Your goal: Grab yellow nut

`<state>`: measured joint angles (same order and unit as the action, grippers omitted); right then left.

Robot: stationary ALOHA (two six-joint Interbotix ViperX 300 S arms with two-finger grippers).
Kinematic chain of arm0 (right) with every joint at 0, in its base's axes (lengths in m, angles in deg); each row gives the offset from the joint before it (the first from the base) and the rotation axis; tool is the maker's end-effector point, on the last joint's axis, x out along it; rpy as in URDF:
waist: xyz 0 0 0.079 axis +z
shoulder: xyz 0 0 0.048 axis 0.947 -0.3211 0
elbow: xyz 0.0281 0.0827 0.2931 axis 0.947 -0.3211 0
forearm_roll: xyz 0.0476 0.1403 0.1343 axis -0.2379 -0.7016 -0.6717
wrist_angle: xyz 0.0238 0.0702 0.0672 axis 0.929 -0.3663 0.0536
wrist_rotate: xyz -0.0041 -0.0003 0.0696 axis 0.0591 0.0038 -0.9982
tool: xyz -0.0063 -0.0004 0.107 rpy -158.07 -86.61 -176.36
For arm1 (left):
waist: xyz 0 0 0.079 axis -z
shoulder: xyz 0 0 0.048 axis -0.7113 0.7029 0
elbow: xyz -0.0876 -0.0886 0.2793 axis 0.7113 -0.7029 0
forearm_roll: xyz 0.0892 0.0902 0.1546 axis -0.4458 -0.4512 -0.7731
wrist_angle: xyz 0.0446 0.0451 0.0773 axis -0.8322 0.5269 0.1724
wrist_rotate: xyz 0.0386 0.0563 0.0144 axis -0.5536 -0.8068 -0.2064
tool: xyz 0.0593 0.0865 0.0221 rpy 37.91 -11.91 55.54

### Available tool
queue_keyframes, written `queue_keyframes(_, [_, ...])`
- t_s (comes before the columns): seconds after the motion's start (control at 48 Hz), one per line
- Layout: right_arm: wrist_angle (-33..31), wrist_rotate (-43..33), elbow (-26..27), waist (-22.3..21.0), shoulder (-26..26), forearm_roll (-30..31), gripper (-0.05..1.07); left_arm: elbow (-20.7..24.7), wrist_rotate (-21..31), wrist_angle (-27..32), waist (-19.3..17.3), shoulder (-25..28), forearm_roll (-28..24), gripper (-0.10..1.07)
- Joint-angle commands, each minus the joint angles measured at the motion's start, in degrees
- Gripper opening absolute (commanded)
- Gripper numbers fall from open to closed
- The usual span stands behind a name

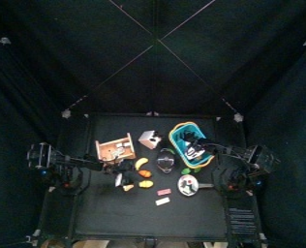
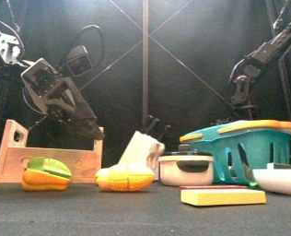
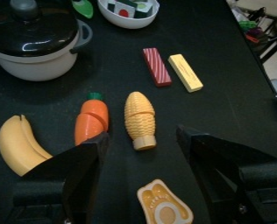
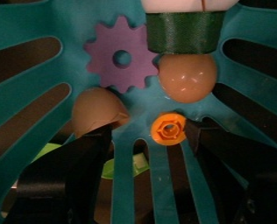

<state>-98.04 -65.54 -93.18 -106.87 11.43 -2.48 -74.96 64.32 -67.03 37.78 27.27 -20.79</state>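
Right gripper (image 4: 138, 188) jaws spread wide, empty, reaching down inside teal basket (image 4: 36, 105).
Yellow nut (image 4: 168, 128): small orange-yellow plastic piece on basket floor, 6 o'clock of brown egg (image 4: 186, 75), 4 o'clock of purple gear (image 4: 121, 59).
Likely light, rigid, slick; pinch across flat sides.
Left gripper (image 3: 144, 166) open above corn (image 3: 141, 121) and carrot (image 3: 92, 122).

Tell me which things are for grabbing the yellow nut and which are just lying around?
For the job:
yellow nut
teal basket holding it
right gripper, open at the basket

Just lying about:
purple gear
eggs
corn
carrot
banana
pot
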Motion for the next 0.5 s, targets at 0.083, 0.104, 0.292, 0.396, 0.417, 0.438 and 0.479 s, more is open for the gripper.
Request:
queue_keyframes(0.083, [-0.8, -0.8, 0.7, 0.7, 0.5, 1.5, 0.97, 0.6, -0.2, -0.3, -0.3, -0.2, 0.2, 0.96])
queue_keyframes(0.104, [-1.1, -0.8, 0.7, 0.8, 0.5, 1.7, 0.97, 0.5, -0.2, -0.3, -0.3, -0.2, 0.2, 0.96])
queue_keyframes(0.292, [-4.3, -0.5, 1.1, 1.2, 0.4, 2.1, 0.97, 0.5, -0.2, -0.3, -0.3, -0.2, 0.2, 0.96])
queue_keyframes(0.396, [-4.6, 0.0, 1.0, 1.2, 0.4, 2.2, 0.97, 0.4, -0.2, -0.3, -0.3, -0.2, 0.2, 0.96])
queue_keyframes(0.417, [-4.6, 0.1, 0.9, 1.1, 0.4, 2.2, 0.97, 0.4, -0.2, -0.3, -0.3, -0.3, 0.1, 0.96])
queue_keyframes(0.438, [-4.6, 0.1, 0.7, 1.0, 0.4, 2.2, 0.97, 0.4, -0.2, -0.3, -0.3, -0.2, 0.1, 0.96])
queue_keyframes(0.479, [-4.4, 0.2, 0.4, 0.9, 0.2, 2.3, 0.97, 0.3, -0.2, -0.3, -0.3, -0.2, 0.1, 0.96])
